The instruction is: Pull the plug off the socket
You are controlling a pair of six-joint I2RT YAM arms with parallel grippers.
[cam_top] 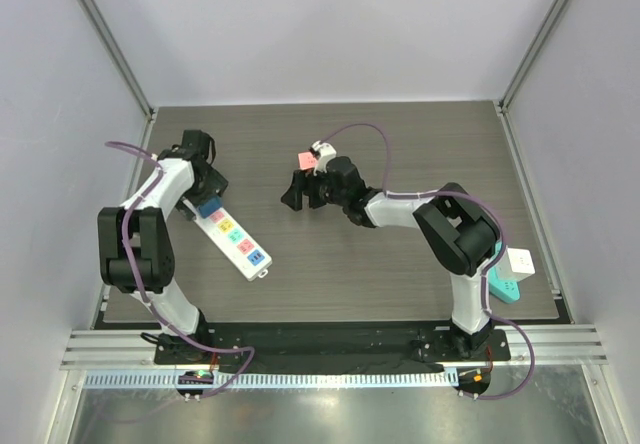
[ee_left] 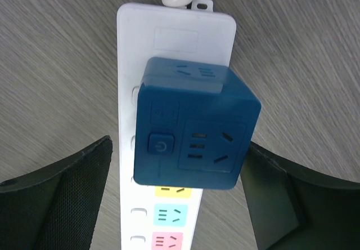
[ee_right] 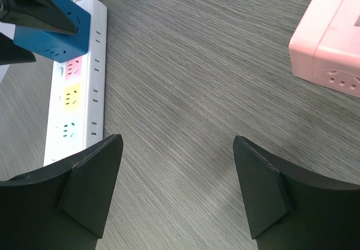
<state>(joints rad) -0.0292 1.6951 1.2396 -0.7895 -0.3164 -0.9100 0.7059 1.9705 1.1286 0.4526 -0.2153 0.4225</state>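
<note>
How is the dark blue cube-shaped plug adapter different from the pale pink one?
The dark blue cube-shaped plug adapter sits plugged into the white plastic power strip; the pale pink cube-shaped adapter lies directly on the grey wood-grain table. The blue one stands between the left arm's open jaws; the pink one lies beyond the right arm's open jaws, outside them. Both are boxy with socket holes in their faces.
</note>
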